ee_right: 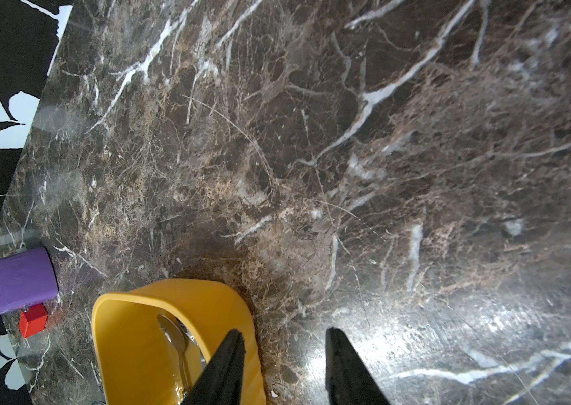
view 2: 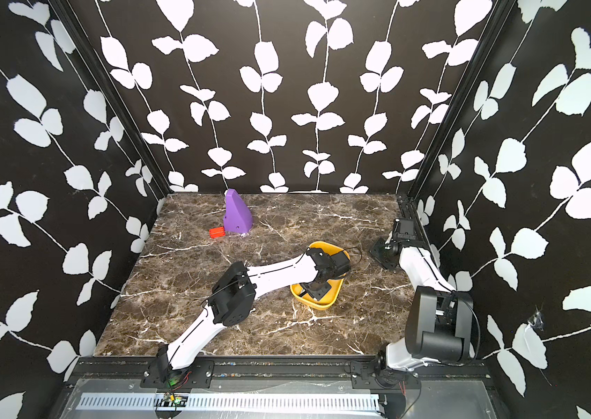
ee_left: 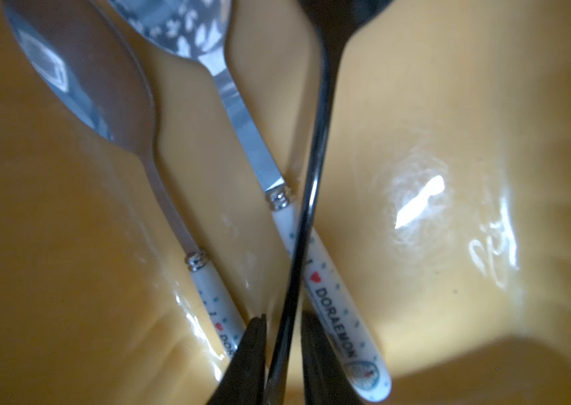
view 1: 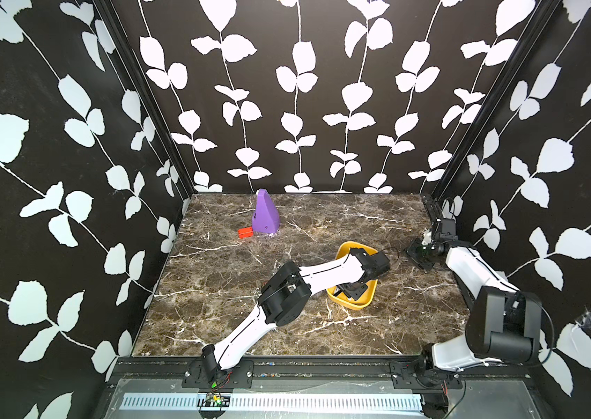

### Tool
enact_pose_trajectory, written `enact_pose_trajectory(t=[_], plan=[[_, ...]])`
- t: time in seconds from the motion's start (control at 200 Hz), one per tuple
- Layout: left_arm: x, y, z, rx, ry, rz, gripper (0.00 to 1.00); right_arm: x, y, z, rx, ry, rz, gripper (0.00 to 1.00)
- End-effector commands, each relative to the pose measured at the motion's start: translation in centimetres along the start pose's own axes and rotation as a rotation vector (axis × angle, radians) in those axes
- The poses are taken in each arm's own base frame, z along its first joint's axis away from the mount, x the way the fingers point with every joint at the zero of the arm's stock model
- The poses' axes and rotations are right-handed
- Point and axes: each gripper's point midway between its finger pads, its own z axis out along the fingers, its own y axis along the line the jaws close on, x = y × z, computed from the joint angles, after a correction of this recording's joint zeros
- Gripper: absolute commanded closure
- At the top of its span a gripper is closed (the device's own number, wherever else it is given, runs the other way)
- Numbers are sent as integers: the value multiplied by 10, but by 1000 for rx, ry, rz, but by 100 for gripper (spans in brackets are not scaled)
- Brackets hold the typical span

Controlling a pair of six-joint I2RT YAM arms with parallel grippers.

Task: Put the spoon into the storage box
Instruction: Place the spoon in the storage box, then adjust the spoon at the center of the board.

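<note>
While a dark slender metal spoon [ee_left: 312, 196] is lowered into the shallow yellow plastic storage box [view 1: 366, 303] a little right of the tabletop's centre, the left gripper [ee_left: 282, 354] appears slightly parted around its handle; a straight withdrawal is advised. The right gripper [ee_right: 284, 354] is seen open, empty.

Probably a lab test cell: leaf-patterned walls [view 1: 297, 90], marble tabletop [view 1: 214, 275].

Left arm [view 1: 326, 272] hides the storage box's [view 1: 344, 250] middle (spoons seen in wrist views)
</note>
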Motion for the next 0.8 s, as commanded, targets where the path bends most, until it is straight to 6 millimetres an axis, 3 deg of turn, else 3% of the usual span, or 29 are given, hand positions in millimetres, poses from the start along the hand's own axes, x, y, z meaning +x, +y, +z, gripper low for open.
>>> enact_pose_trajectory(t=[0.0, 0.335, 0.47, 0.595, 0.795], plan=[[-4, -5, -31, 60, -42, -7, 73, 7, -8, 5, 16, 22, 6, 59], [-9, -22, -94, 290, -184, -12, 61, 6, -5, -4, 13, 2, 1, 58], [-6, -6, -114, 330, -225, -58, 60, 7, -2, -10, 17, -9, -2, 58], [-2, 35, -129, 329, -287, -146, 59, 13, 12, -20, 55, -23, -76, 59], [37, 148, -114, 233, -309, -419, 52, 46, 70, -26, 48, -23, -248, 59]])
